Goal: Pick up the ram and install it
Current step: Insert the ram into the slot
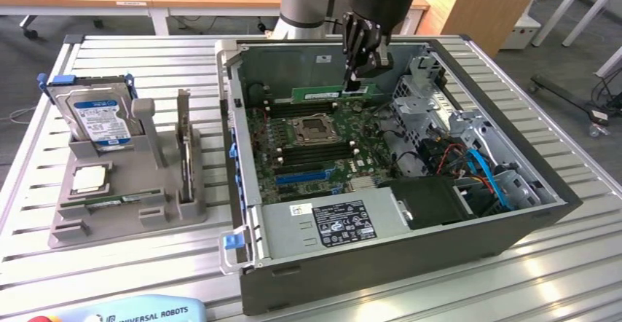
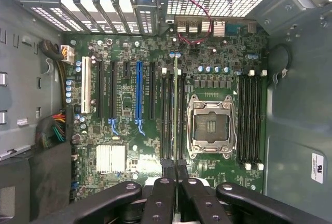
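The ram (image 1: 325,93) is a thin green stick hanging level inside the open computer case (image 1: 253,220), well above the memory slots in front of the CPU socket (image 1: 313,127). My gripper (image 1: 356,83) reaches down from above and is shut on the ram's upper edge, toward the end on the exterior view's right. In the wrist view the ram (image 2: 176,105) shows edge-on as a thin line between my black fingers (image 2: 161,198). It runs along the memory slots (image 2: 168,115) beside the CPU socket (image 2: 210,125). It does not touch a slot.
A grey holder tray (image 1: 58,234) on the exterior view's left carries a hard drive (image 1: 97,118), a square processor chip (image 1: 89,178), another green stick (image 1: 115,202) and an upright card (image 1: 183,143). Case walls, drive cages (image 1: 438,107), cables and the power supply (image 1: 331,224) surround the motherboard.
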Controlling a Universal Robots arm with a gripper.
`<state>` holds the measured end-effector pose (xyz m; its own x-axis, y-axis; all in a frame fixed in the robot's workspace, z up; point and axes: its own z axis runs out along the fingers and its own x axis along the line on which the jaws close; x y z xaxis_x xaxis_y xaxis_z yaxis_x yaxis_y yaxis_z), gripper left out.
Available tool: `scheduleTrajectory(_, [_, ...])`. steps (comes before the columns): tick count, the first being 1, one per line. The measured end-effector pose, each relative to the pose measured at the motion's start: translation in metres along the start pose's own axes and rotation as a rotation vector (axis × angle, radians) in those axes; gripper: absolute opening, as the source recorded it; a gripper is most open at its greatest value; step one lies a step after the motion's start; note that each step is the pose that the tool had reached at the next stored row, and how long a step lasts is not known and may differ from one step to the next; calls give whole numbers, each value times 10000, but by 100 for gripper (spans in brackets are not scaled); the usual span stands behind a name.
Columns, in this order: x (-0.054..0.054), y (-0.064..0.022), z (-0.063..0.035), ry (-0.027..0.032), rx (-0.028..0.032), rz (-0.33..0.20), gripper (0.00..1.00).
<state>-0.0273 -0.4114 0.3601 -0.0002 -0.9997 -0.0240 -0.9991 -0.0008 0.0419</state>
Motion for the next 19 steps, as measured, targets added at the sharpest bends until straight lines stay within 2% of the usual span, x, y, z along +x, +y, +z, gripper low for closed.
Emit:
scheduleTrajectory(7, [1,-1,22,-1,0,0,12])
scheduleTrajectory(19, [4,-7,176,3,0,0,12])
